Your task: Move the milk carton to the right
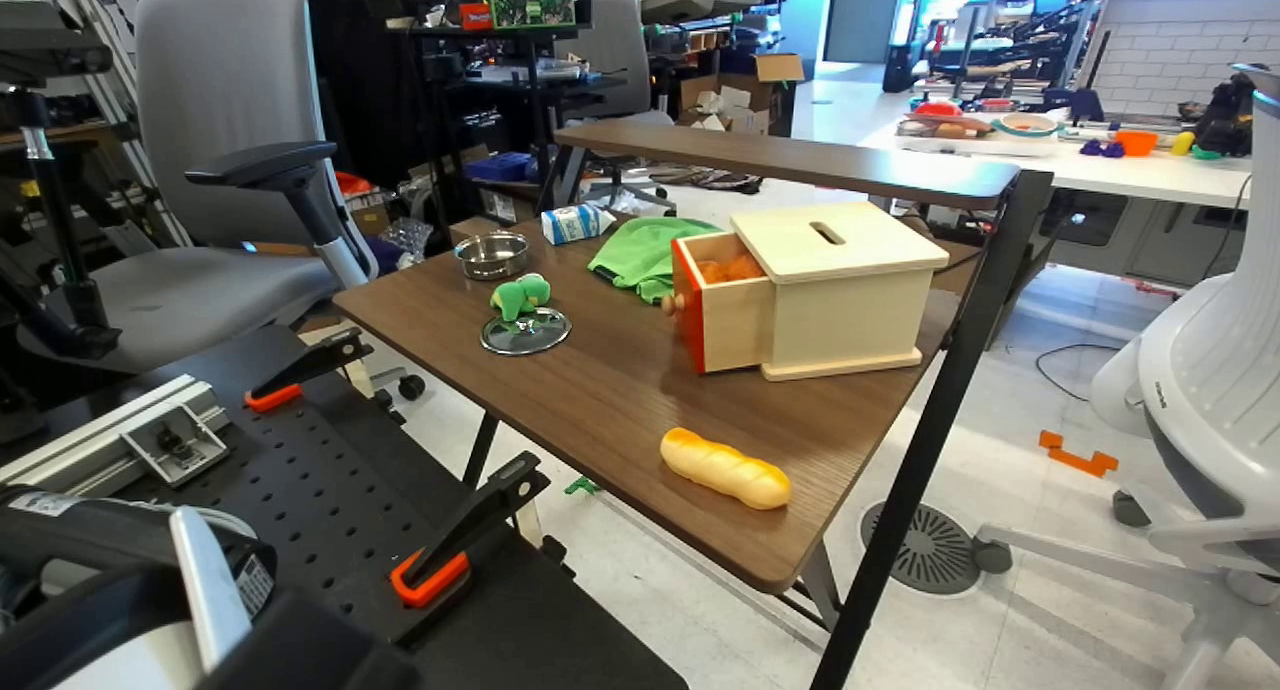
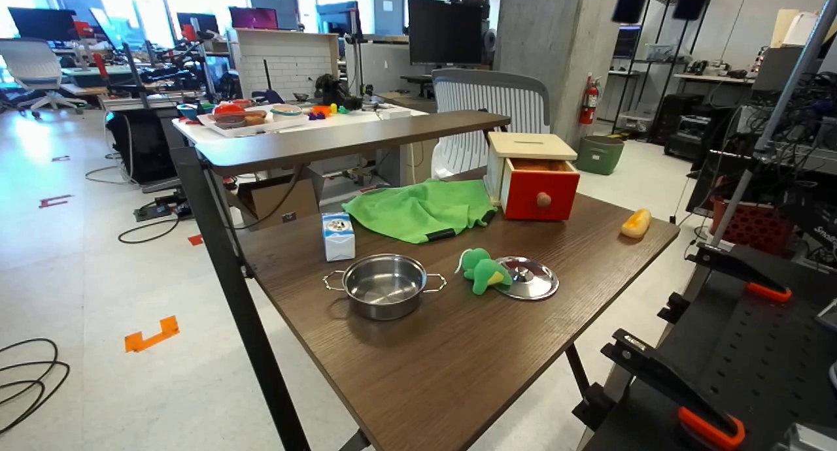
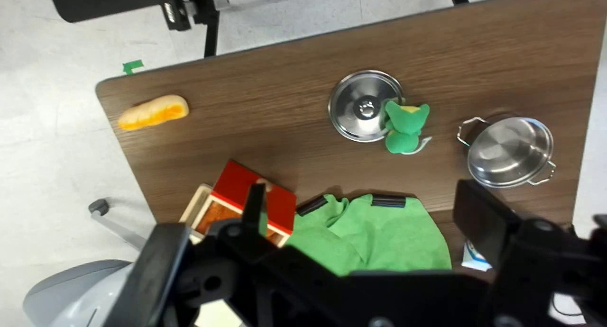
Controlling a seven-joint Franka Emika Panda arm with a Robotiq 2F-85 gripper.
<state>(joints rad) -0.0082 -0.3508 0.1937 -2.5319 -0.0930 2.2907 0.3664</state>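
Note:
The milk carton (image 1: 575, 224) is small, blue and white, and lies on its side near the table's far edge. It also shows in an exterior view (image 2: 339, 240), between the steel pot and the green cloth. In the wrist view only a corner of the carton (image 3: 475, 258) shows; the right-hand finger hides the rest. My gripper (image 3: 364, 194) is wide open and empty, high above the table. Its fingertips seem to show as two dark shapes at the top edge of an exterior view (image 2: 662, 3).
A steel pot (image 2: 386, 287) stands near the carton. A green cloth (image 2: 422, 209) lies beside it. A wooden box (image 1: 845, 300) has its red-fronted drawer (image 2: 541, 193) pulled out. A green plush toy (image 3: 405, 125) touches a pot lid (image 3: 353, 106). Bread (image 1: 725, 468) lies near a corner.

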